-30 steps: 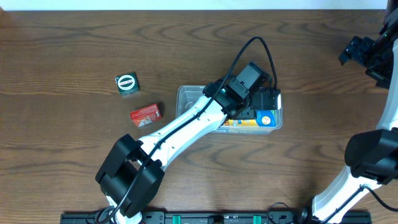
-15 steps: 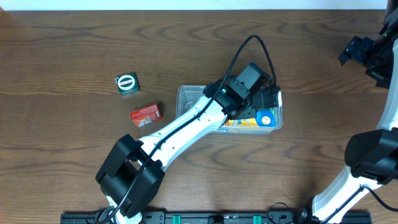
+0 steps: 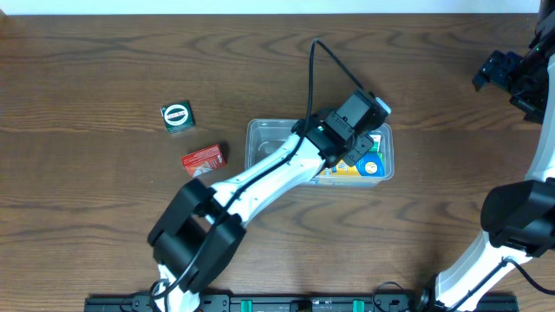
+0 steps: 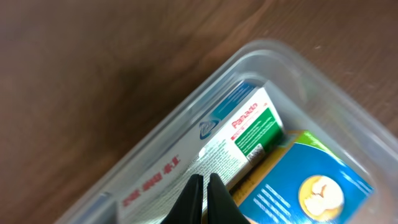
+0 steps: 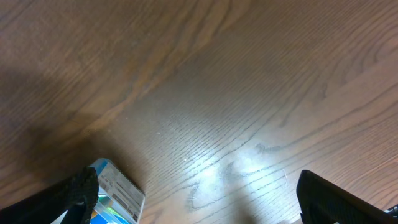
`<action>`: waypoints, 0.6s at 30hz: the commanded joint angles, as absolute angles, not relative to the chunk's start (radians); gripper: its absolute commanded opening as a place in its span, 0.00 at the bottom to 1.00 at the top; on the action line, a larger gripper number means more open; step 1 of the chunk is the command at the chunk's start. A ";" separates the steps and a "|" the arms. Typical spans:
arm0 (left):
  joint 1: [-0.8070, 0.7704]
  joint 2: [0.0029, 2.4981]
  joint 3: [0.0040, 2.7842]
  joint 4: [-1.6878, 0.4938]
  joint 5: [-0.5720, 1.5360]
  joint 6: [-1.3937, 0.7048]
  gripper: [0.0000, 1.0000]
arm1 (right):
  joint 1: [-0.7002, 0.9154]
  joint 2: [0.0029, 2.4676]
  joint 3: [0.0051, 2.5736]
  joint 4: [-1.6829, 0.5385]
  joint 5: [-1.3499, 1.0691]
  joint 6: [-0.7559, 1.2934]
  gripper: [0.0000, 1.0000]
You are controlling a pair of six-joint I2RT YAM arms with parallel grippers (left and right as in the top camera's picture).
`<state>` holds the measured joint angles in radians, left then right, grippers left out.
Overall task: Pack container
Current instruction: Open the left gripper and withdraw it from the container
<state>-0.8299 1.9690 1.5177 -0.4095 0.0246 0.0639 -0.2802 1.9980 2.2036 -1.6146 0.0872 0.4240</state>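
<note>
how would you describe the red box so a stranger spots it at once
Find the clear container at the middle of the table. The red box lies just off its left end. Unlike the dark green cube beyond it, it is flat, oblong and red.

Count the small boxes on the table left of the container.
2: a dark green box, farther left, and a red box nearer the container's left end. The left arm may hide others.

Worktop: dark brown wood grain, running edge to edge. Pale strip borders its far side. Black rail lines the near edge. Soft glare shows on the wood in the right wrist view.
</note>
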 commanded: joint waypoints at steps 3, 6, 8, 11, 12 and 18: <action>-0.831 2.021 1.535 -0.408 0.006 -0.092 0.06 | -0.287 2.001 2.217 -1.616 0.101 0.413 0.99; -0.831 2.029 1.535 -0.407 -0.013 -0.092 0.06 | -0.288 2.001 2.217 -1.616 0.101 0.413 0.99; -0.831 2.033 1.535 -0.406 -0.039 -0.092 0.06 | -0.288 2.001 2.217 -1.616 0.101 0.413 0.99; -0.831 2.040 1.535 -0.405 -0.043 -0.092 0.06 | -0.287 2.001 2.217 -1.616 0.101 0.413 0.99; -0.831 2.043 1.535 -0.405 -0.043 -0.092 0.06 | -0.287 2.001 2.217 -1.616 0.101 0.413 0.99; -0.831 2.078 1.535 -0.394 -0.044 -0.091 0.06 | -0.288 2.001 2.217 -1.615 0.101 0.414 0.99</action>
<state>-0.8307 2.0373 1.5177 -0.3969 -0.0177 -0.0792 -0.2802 1.9980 2.2036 -1.6146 0.0872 0.4240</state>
